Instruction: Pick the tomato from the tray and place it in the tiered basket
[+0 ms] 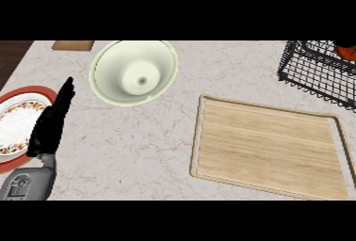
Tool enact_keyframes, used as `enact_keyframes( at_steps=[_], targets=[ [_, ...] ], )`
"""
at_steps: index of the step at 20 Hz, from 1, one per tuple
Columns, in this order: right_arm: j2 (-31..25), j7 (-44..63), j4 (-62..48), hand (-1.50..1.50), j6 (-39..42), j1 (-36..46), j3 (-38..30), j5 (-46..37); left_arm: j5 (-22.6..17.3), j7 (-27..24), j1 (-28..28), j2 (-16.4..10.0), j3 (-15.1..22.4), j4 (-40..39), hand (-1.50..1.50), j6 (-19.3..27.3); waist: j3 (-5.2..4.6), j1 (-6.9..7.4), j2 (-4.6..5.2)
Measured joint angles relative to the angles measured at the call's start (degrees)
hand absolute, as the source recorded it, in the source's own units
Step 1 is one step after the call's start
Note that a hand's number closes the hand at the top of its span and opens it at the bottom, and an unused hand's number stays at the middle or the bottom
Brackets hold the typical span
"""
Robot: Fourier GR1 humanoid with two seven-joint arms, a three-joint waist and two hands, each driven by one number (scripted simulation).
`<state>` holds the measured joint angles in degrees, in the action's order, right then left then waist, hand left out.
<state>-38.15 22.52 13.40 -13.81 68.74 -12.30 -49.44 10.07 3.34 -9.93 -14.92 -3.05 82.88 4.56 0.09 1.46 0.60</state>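
Tomato [346,51] aside, nearest at the lower left is the left hand [50,121], fingers straight and together, pointing up-frame and holding nothing. It overlaps the right rim of a floral plate [15,117] with a red border. At the lower right a wooden tray [271,146] lies on the marble counter [139,150]. Farther up, left of centre, sits a pale bowl [115,63]. At the upper right edge the red tomato rests inside the black wire tiered basket [313,70], partly cut off by the frame.

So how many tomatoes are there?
1: a tomato in the black wire basket, top right, partly cut off; the wooden tray holds none. More may hide beyond.
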Motion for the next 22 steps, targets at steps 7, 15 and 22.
enact_keyframes(
  at_steps=[7, 15, 22],
  targets=[
    [0.1, -3.3, 3.7, -1.5, -7.8, -1.7, -4.0, 3.8, -0.1, -0.5, -0.4, -0.2, -0.7, -0.8, 0.0, -0.5, -0.03, -0.22, -0.14],
    [-4.6, 0.1, 10.1, -1.5, -8.2, -2.1, -6.3, 6.2, -0.3, 0.7, 2.5, 0.0, -1.2, 2.0, 0.0, -0.8, -0.11, -1.34, -0.76],
    [-8.5, 4.3, 19.3, -1.5, -0.4, -9.7, -10.9, 13.2, -0.7, 1.0, 3.5, -0.9, -2.7, 2.3, 0.0, -1.2, -0.15, -3.33, -1.45]
  ],
)
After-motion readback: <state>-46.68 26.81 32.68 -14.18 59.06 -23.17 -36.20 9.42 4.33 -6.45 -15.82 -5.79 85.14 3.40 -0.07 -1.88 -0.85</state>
